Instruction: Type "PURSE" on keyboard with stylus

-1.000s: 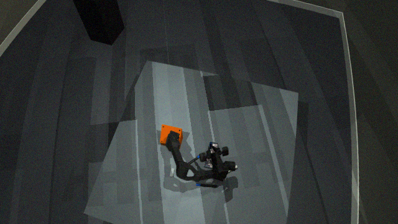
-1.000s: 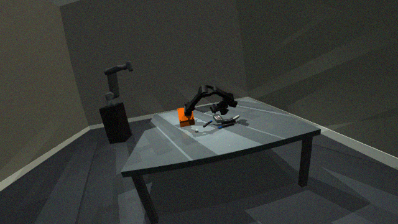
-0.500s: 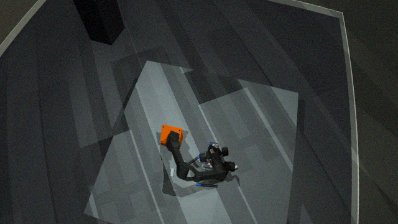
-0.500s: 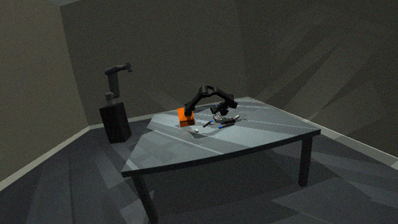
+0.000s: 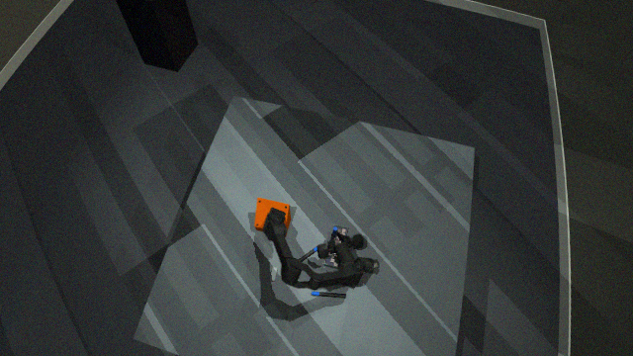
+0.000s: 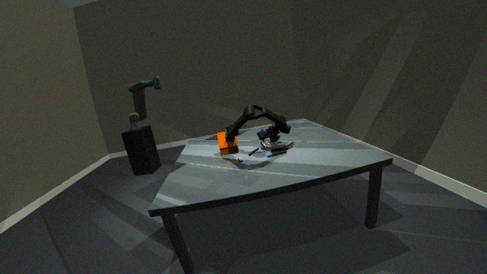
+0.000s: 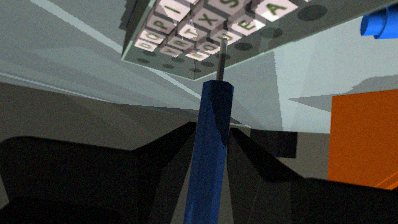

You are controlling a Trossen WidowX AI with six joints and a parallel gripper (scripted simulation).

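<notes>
In the wrist view my gripper (image 7: 212,132) is shut on a blue stylus (image 7: 215,105). The stylus's thin grey tip reaches up to the keyboard (image 7: 280,37) and touches a key in the row nearest the edge; I cannot read which letter. Keys marked P, I, X, S, A and E show around it. In the top and exterior views the gripper (image 5: 337,247) (image 6: 267,138) hangs low over the small keyboard (image 6: 281,145) near the middle of the table (image 6: 327,160), and the arm hides most of the keyboard from above.
The arm's orange base (image 5: 269,210) (image 6: 227,144) (image 7: 362,140) stands close by. Two more blue-tipped styluses lie on the table: one (image 5: 327,295) (image 6: 276,154) in front of the keyboard, one (image 5: 309,253) (image 6: 253,151) beside it. A second arm on a black pedestal (image 6: 141,148) stands on the floor.
</notes>
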